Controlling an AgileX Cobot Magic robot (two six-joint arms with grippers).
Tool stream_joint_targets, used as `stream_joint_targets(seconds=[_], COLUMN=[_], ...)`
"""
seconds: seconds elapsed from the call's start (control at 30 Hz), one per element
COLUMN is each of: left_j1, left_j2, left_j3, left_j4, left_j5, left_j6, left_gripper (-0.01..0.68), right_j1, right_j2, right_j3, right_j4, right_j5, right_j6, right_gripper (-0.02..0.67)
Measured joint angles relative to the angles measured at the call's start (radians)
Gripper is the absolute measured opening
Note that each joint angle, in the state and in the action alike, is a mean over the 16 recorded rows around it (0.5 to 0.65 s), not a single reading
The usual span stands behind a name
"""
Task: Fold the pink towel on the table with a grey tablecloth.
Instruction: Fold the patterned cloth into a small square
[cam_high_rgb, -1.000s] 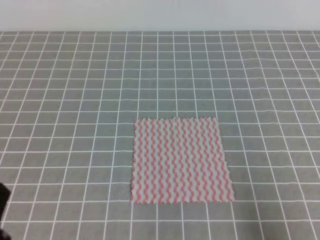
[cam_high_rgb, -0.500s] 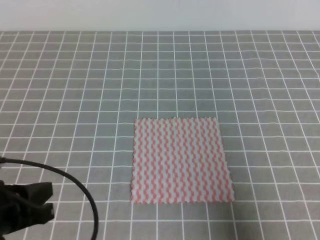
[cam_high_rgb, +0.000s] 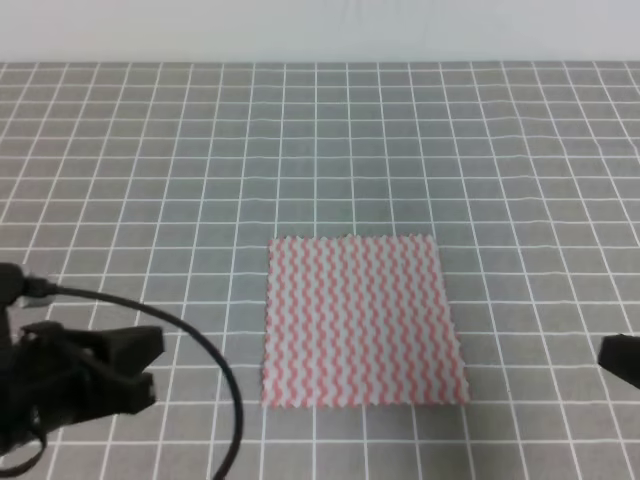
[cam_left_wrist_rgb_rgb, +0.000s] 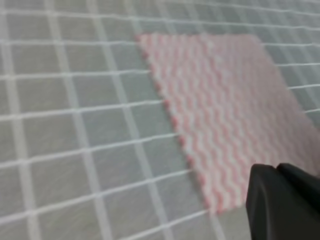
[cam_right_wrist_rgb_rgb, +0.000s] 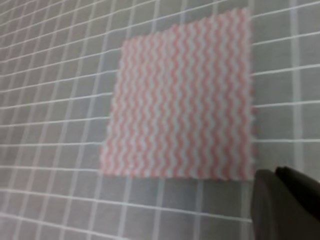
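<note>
Exterior high view, one pink towel (cam_high_rgb: 360, 322) flat, left hand (cam_high_rgb: 150, 365) open, right hand (cam_high_rgb: 618, 358) state unclear

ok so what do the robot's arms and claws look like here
Both are black. The left claw ends in two blunt, blocky fingers, with a thin black cable arching over the arm behind it. Only a dark tip of the right claw shows at the high view's edge; in its wrist view it appears as a smooth, rounded black shape. No markings are visible on either.
</note>
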Motion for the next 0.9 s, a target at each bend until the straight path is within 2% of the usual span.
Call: stream_joint_targets(seconds=[0.27, 0.53, 0.7, 0.9], left_j1=[-0.164, -0.302, -0.351, -0.388], left_j2=[0.117, 0.220, 0.282, 0.355], left_j3=[-0.071, -0.121, -0.139, -0.164], left_j4=[-0.115, -0.130, -0.135, -0.137], left_j5=[-0.078, -0.144, -0.165, -0.172], left_j6=[0.107, 0.120, 0.127, 0.141], left_gripper=[-0.002, -0.003, -0.003, -0.003], right_j1=[0.183, 0.374, 0.419, 0.423], right_j2=[0.157, 0.315, 0.423, 0.542], right_j3=[-0.042, -0.090, -0.127, -0.166], right_j4=[0.108, 0.089, 0.042, -0.042], right_j5=[-0.101, -0.228, -0.266, -0.264], right_j6=[-0.081, -0.061, -0.046, -0.028], right_gripper=[-0.017, -0.016, -0.016, -0.016])
